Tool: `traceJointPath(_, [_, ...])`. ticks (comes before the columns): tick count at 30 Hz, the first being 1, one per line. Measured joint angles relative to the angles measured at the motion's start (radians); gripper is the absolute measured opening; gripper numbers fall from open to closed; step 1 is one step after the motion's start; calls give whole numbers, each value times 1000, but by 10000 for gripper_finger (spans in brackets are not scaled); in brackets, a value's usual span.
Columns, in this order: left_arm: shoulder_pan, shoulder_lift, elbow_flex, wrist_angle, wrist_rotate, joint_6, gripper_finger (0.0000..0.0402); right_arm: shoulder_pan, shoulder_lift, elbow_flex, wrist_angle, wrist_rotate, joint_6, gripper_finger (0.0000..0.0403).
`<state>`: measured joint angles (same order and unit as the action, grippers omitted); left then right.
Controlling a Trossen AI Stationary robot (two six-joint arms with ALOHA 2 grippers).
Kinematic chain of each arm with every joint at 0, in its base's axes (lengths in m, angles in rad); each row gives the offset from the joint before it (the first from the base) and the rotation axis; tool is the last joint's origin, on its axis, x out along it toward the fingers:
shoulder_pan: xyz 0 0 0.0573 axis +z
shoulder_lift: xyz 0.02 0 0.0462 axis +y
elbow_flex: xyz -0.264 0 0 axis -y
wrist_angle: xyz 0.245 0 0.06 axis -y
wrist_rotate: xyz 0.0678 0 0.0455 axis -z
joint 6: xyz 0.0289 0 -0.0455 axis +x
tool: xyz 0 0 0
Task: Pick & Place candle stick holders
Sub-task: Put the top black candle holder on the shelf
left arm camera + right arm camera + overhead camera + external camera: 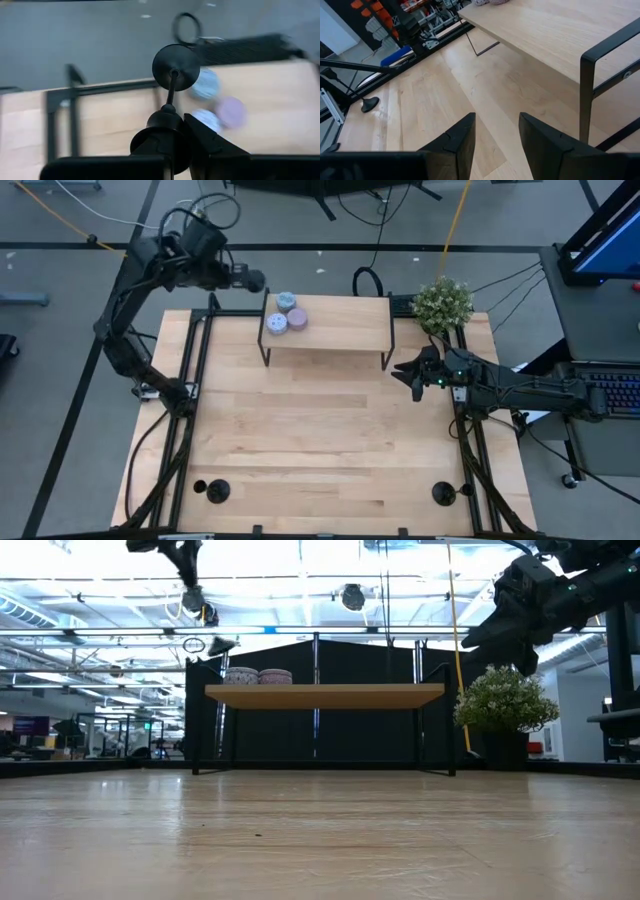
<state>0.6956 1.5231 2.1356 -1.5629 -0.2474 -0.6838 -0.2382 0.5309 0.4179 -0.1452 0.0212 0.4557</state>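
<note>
My left gripper [243, 278] is raised over the table's far left, next to the left end of the wooden riser [330, 330], and is shut on a black candle stick holder [172, 90]. Two more candle stick holders stand on their disc bases near the table's front edge, one at the left [215, 492] and one at the right [443, 493]. My right gripper [413, 372] hovers by the riser's right end. It is open [497, 135], with nothing between its fingers. My left gripper pinches the holder's thick end [162, 122] between its two fingers. The fingers slant down toward the riser. The thin stem [171, 92] runs on straight out from the fingers, and the round disc [176, 66] is at its far end. The holder is lifted clear of everything.
Three round pastel candles [285, 313] sit on the riser's left part. The riser stands on thin black legs [585, 95]. A potted plant [443, 303] stands at the far right corner. Black rails [195, 390] run along both sides of the table. Bare wood lies between riser and front edge.
</note>
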Motion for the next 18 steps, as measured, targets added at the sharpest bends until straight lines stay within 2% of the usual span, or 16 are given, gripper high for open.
traceJointPath(8, [-227,8,2,93,61,-25,22,0,0,0,49,1,-37,141])
traceJointPath(15, [-361,72,2,162,85,-35,22,0,9,2,288,-104,-144,141])
traceJointPath(18, [-392,114,2,196,130,-32,22,0,34,46,315,-97,-203,141])
